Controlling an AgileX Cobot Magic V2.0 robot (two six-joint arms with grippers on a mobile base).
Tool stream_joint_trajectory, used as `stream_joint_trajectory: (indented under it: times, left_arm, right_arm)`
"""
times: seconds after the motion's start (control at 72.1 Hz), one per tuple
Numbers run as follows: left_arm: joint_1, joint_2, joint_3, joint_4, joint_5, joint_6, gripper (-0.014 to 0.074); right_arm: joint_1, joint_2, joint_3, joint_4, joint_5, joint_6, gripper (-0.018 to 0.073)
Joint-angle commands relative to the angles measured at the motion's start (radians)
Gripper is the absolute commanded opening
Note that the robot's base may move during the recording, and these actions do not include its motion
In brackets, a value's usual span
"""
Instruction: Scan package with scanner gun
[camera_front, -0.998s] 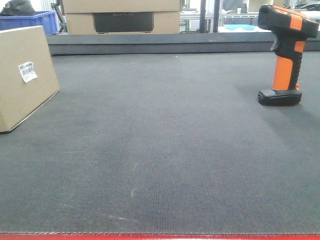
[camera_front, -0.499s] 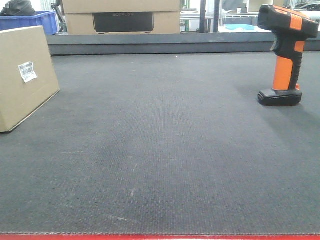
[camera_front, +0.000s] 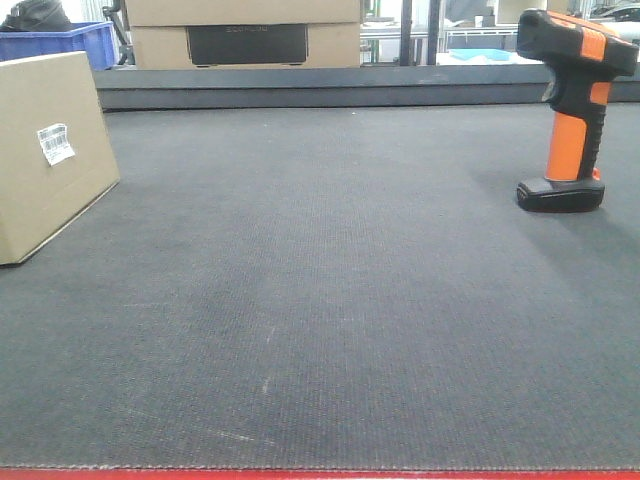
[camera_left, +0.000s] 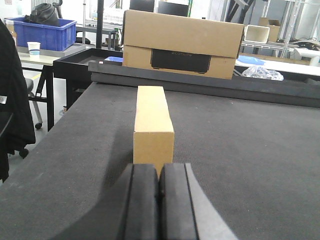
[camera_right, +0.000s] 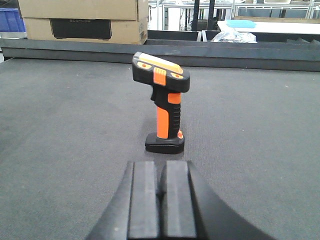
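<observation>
The package (camera_front: 45, 150), a plain brown box with a white barcode sticker (camera_front: 55, 143) on its side, stands at the left of the dark mat. In the left wrist view the package (camera_left: 152, 122) stands end-on straight ahead of my left gripper (camera_left: 159, 172), which is shut and empty, a short way back from it. The scanner gun (camera_front: 570, 105) stands upright on its black base at the right. In the right wrist view the scanner gun (camera_right: 164, 102) is ahead of my right gripper (camera_right: 161, 170), also shut and empty. Neither gripper shows in the front view.
A larger cardboard box (camera_front: 243, 32) with a dark panel sits beyond the mat's raised back edge (camera_front: 330, 88). A blue bin (camera_front: 62, 42) stands at the back left. The mat's red front edge (camera_front: 320, 474) runs along the bottom. Tables and shelving fill the background.
</observation>
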Motion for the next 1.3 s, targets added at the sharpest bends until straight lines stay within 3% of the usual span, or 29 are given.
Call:
stream_joint_trajectory:
  times: [0.0,0.139,0.222,0.333,0.416,0.555,0.624,1.29]
  left_arm:
    - [0.001,-0.005,-0.001,0.003,-0.01,-0.005,-0.0111]
    - [0.001,-0.005,-0.001,0.003,-0.01,-0.005,-0.0111]
    - [0.001,-0.005,-0.001,0.003,-0.01,-0.005,-0.0111]
    - [0.001,-0.005,-0.001,0.003,-0.01,-0.005,-0.0111]
    - [0.001,-0.005,-0.001,0.003,-0.01,-0.005,-0.0111]
    - [0.001,-0.005,-0.001,0.003,-0.01,-0.005,-0.0111]
    - [0.001,-0.005,-0.001,0.003,-0.01,-0.005,-0.0111]
    - [0.001,-0.005,-0.001,0.003,-0.01,-0.005,-0.0111]
  right_arm:
    - [-0.003,-0.002,-0.01,0.003,-0.025,-0.002,-0.0168]
    - [-0.005,-0.002,-0.007,0.001,-0.025,-0.002,-0.0168]
    - [-0.014,-0.002,0.017,-0.083,-0.064,-0.002,-0.0168]
    - [-0.043,-0.002,0.071,-0.051,-0.148,-0.012,-0.0168]
    - [-0.066,-0.002,0.153,0.03,-0.274,-0.078,-0.0168]
    - [-0.095,-0.002,0.274,0.032,-0.492,-0.088,-0.0168]
    - [-0.102,-0.002,0.307,0.032,-0.493,-0.044,-0.0168]
    - [-0.102,-0.002,0.307,0.028,-0.411,-0.044,-0.0168]
